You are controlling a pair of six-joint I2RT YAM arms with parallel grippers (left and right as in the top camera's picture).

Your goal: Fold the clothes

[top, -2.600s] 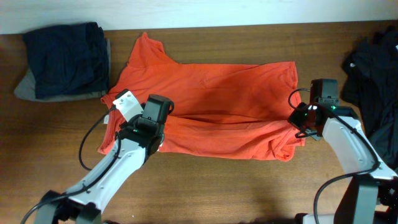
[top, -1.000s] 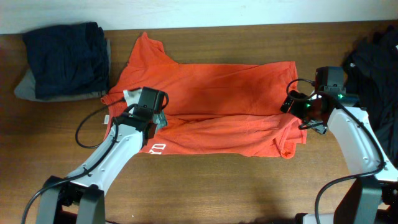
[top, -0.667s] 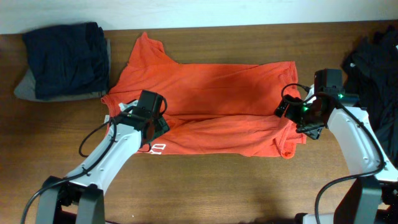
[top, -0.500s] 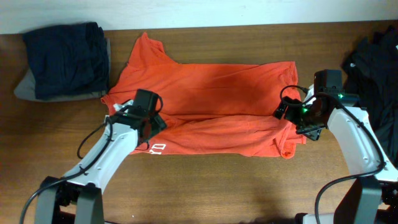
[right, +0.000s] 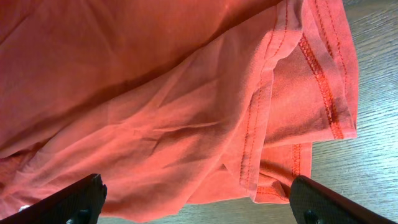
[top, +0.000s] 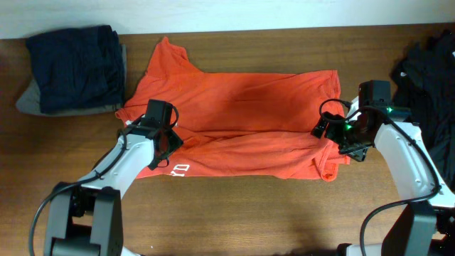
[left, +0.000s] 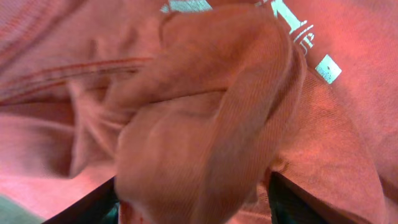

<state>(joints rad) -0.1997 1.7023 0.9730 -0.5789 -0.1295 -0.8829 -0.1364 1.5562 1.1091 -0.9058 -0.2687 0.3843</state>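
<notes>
Closing on a bunched fold of the orange-red T-shirt [left: 205, 124], the left claw [left: 193, 194] sits at its left edge. The right claw [right: 199, 196] hangs spread wide over the right hem. The garment lies mid-worktop [top: 249, 217], with a navy stack [top: 75, 67] far left and black garments [top: 434, 85] right.

Brown wooden table [top: 234, 213] with streaky lengthwise grain fills the view, evenly lit, with a soft sheen on bare wood by its right edge. Along its far edge runs a pale white strip [top: 284, 14].
</notes>
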